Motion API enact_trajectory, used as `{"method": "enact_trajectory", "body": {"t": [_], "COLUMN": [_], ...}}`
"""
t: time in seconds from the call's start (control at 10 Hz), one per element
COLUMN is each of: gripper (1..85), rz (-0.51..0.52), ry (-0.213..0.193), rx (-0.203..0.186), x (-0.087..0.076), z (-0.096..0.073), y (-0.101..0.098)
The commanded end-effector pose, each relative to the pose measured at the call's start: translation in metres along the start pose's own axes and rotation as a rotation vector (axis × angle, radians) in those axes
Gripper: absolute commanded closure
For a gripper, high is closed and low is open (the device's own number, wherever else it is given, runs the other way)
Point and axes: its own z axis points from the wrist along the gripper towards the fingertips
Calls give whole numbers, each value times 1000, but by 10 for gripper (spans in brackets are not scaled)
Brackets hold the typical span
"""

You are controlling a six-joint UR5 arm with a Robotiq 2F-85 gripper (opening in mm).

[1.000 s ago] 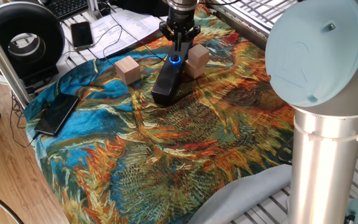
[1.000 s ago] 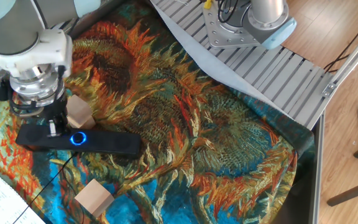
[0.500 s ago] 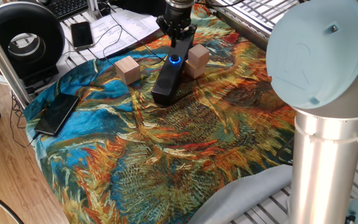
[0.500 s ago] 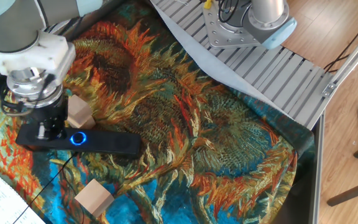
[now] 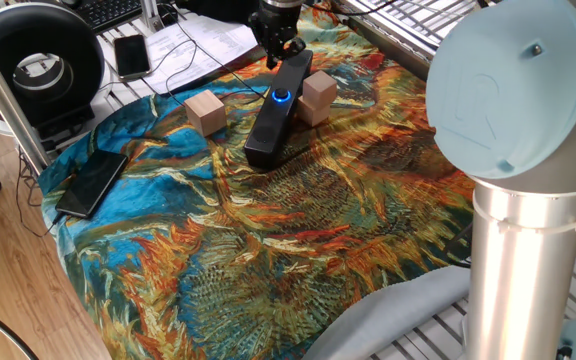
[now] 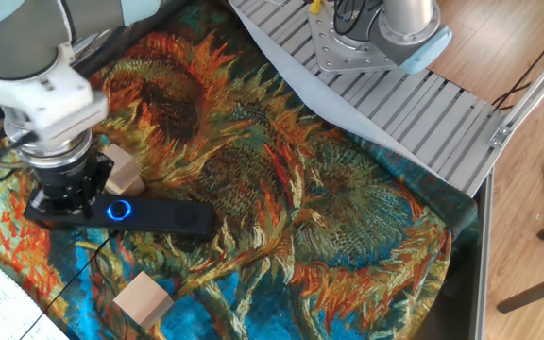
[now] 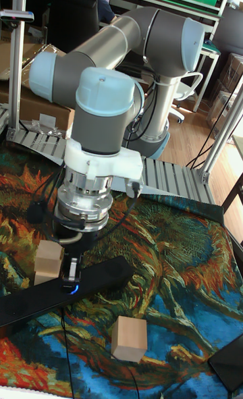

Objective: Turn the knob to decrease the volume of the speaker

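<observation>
Hand [image 5: 275, 47] hovering over the far end of the speaker [image 5: 277, 108], just beyond the knob [image 5: 282, 97].

One long, slim black bar speaker is lying flat on the desk [image 5: 268, 250], which is wearing a glossy cloth printed with orange sunflowers on blue. One small round knob is glowing with a blue ring on the speaker's top face [image 6: 119, 211], and in the tall fixed view that glow is showing just below the dark fingers [image 7: 71, 269]. The hand is hanging close above the speaker, not around the knob; whether its jaws are apart or together I cannot tell. Two pale wooden blocks are sitting on the cloth, one [image 5: 318, 96] just beside the speaker, the other [image 5: 205, 112] a little apart on the opposite side. One flat black phone [image 5: 92, 183] is resting at the cloth's edge.
</observation>
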Motion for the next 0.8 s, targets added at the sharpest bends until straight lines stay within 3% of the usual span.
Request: {"method": "enact_trajectory", "body": {"t": [0.0, 0.1, 0.5, 0.6, 0.7], "gripper": [833, 833, 833, 833, 837], "rz": [526, 687, 984, 1068, 1172], "ry": [-34, -59, 22, 6, -12], "rx": [-44, -67, -12, -23, -67], "x": [-16, -26, -19, -27, -37], "z": [-7, -8, -14, -13, -13], "y": [7, 9, 2, 2, 8]}}
